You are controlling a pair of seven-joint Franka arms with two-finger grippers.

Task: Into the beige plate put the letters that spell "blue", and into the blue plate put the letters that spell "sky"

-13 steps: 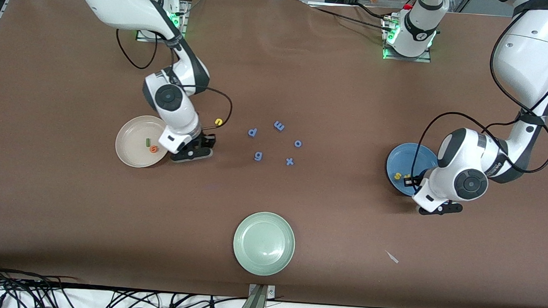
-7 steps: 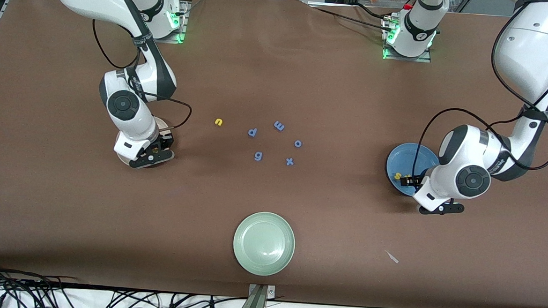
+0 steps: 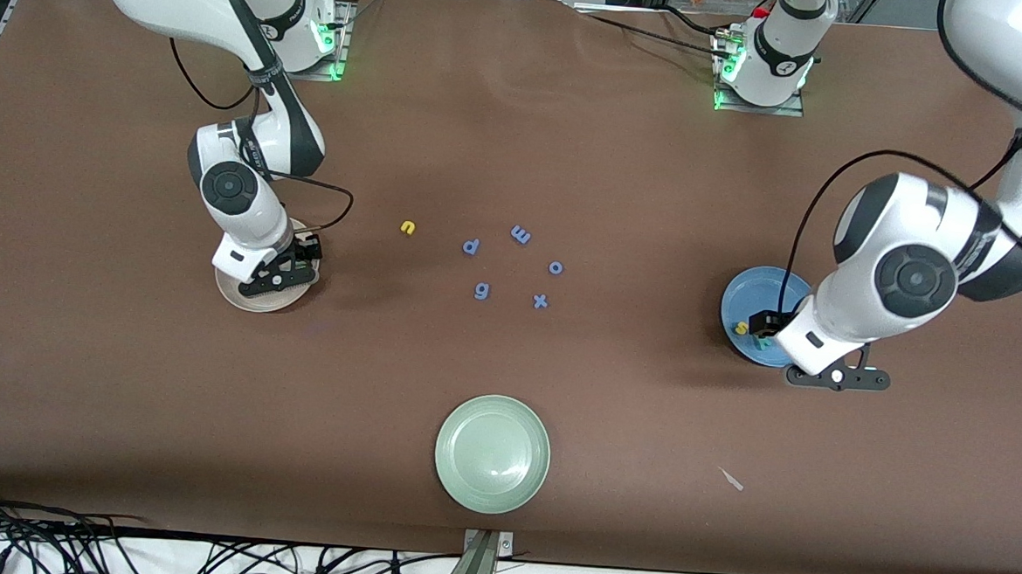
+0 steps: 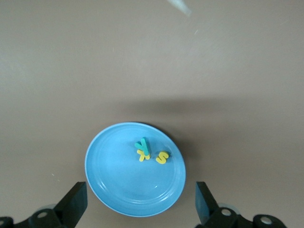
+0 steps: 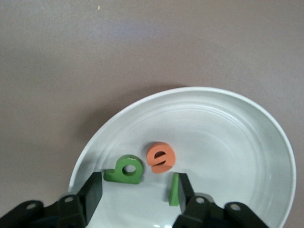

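Green b (image 5: 126, 170) between right gripper's (image 5: 137, 190) parted fingers (image 5: 93, 191)

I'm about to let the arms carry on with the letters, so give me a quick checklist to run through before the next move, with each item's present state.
1. Green b, orange e and green l lie in the beige plate: ok.
2. Right pincer open over that plate, green b between its fingers: ok.
3. Yellow u in the beige plate: not ok; it lies on the table, toward the blue letters.
4. Yellow s, yellow k and teal y in the blue plate: ok; y rests partly on k.
5. Left pincer open and empty above the blue plate: ok.
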